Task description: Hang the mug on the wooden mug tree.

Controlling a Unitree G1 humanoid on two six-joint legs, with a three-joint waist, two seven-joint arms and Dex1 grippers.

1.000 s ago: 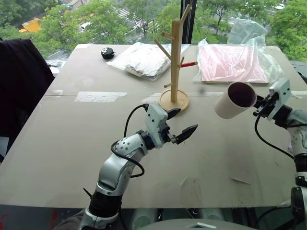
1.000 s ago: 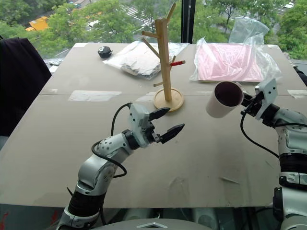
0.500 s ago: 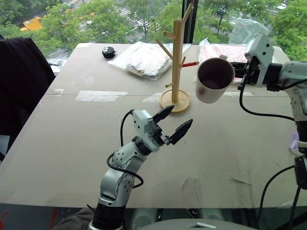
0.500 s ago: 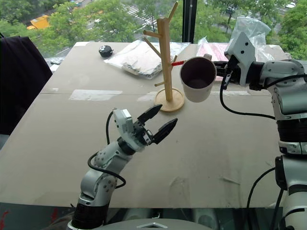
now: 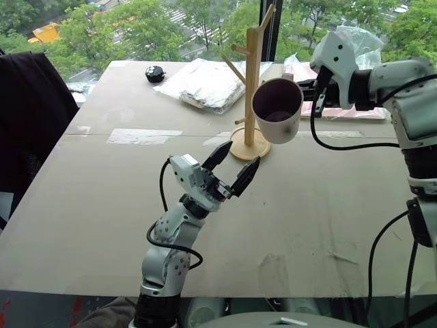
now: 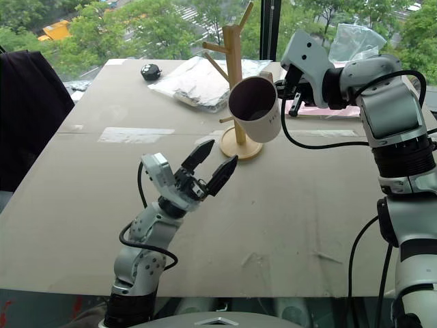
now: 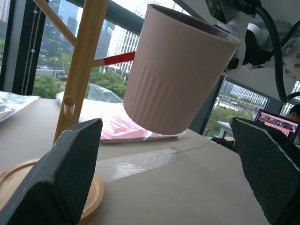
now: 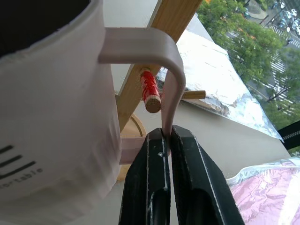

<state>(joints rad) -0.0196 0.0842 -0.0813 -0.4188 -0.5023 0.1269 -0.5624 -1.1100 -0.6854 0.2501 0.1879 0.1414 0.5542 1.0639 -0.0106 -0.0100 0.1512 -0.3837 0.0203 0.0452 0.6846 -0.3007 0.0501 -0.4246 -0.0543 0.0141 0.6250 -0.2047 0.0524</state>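
Observation:
The cream mug with its dark inside hangs in the air, tilted, right in front of the wooden mug tree. My right gripper is shut on the mug's loop handle. In the right wrist view a red-tipped peg shows through the handle loop, close to its inner edge; whether it is inside the loop I cannot tell. My left gripper stands open and empty, low over the table, just before the tree's round base, pointing up at the mug.
On the far side of the table lie a silvery packet, a clear bag with pink contents and a small black object. A dark cloth hangs at the left edge. A tape strip crosses the tabletop.
My right gripper has carried the mug up and to the left, from the table's right side to the tree's pole. The left gripper has tilted upward.

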